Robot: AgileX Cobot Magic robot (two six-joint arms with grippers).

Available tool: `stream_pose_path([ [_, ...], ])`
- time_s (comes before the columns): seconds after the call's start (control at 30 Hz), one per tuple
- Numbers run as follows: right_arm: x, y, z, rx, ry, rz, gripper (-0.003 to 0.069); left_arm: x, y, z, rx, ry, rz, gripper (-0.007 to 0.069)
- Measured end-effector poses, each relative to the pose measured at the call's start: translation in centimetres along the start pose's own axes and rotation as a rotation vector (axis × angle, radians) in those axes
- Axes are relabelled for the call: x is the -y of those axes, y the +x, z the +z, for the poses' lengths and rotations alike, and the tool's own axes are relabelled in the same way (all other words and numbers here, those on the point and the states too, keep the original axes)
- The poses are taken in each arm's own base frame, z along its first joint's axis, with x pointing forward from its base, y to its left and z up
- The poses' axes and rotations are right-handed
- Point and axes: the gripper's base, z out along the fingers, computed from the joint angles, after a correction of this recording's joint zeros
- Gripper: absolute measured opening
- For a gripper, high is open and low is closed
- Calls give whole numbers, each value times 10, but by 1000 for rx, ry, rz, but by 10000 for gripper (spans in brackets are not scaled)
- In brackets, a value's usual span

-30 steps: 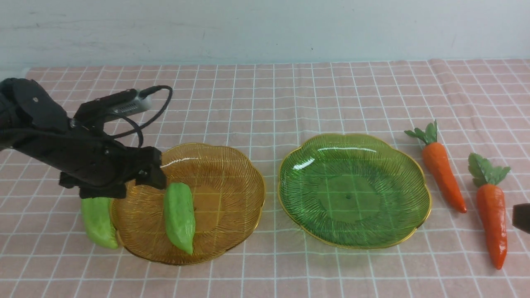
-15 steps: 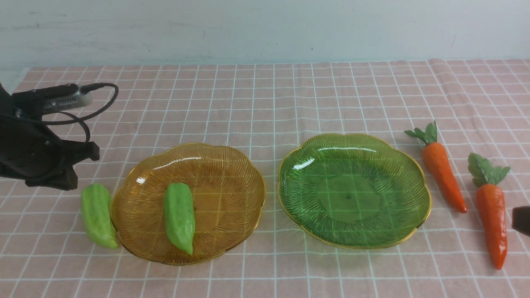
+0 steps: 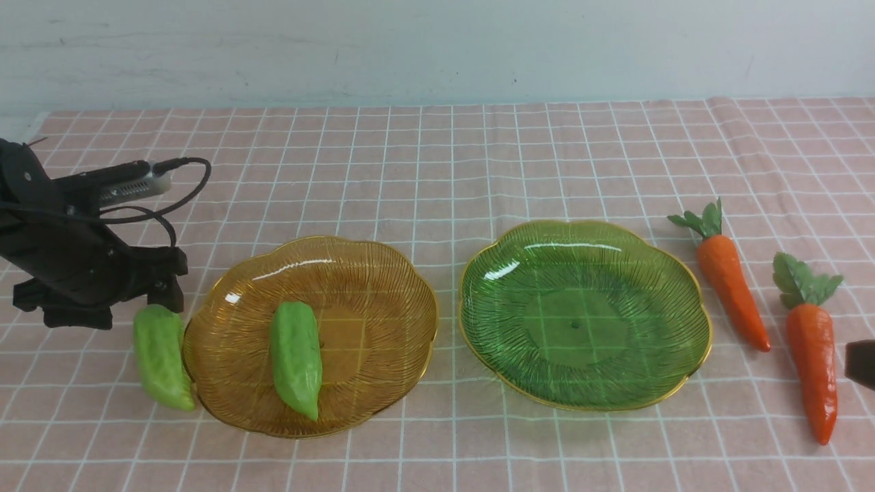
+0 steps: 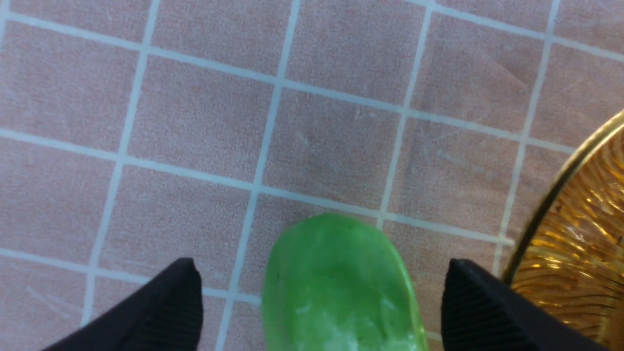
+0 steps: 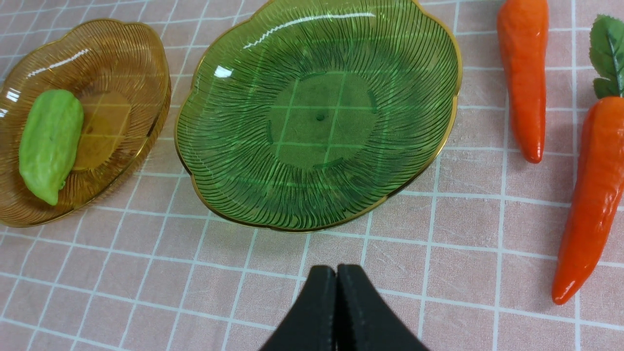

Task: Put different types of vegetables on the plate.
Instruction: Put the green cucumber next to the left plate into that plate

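One light-green gourd (image 3: 295,359) lies inside the amber plate (image 3: 383,273). A second gourd (image 3: 160,355) lies on the cloth against that plate's left rim. My left gripper (image 3: 137,301) hangs open over its far end. In the left wrist view the gourd (image 4: 341,292) sits between the two fingertips (image 4: 183,287), touching neither, and the plate's rim (image 4: 575,234) is just beside one. Two orange carrots (image 3: 731,287) (image 3: 812,355) lie right of the green plate (image 3: 581,314), which holds nothing. My right gripper (image 5: 336,275) is shut and holds nothing, near the front right edge (image 3: 860,362).
A pink checked cloth (image 3: 437,171) covers the table up to a pale wall at the back. The two plates sit side by side with a narrow gap between them. The left arm's cable (image 3: 184,184) loops above its wrist.
My left arm has left the amber plate, swung out to the left, then come back over the far end of the gourd on the cloth. The right arm has not moved.
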Motion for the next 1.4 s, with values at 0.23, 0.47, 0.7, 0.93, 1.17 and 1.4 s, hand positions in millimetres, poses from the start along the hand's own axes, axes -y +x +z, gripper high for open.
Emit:
stream_pose_path([
  [0.23,0,0,0,0,1,-1,-17,-3,5,22,-57,-9,-34,524],
  [0.47,1,0,0,-2,10,-9,-17,-5,1,20,-81,-38,-6,322],
  [0.7,11,-26,-4,-7,163,12,-17,35,-40,-63,19,50,105,314],
  [0.93,26,-63,12,-85,303,63,-17,152,-7,-77,-2,349,399,314],
  [1.17,46,-65,40,-175,362,153,-6,207,34,-34,-126,324,549,320],
  [1.4,81,-64,58,-233,430,272,48,207,35,-19,-119,251,573,397],
])
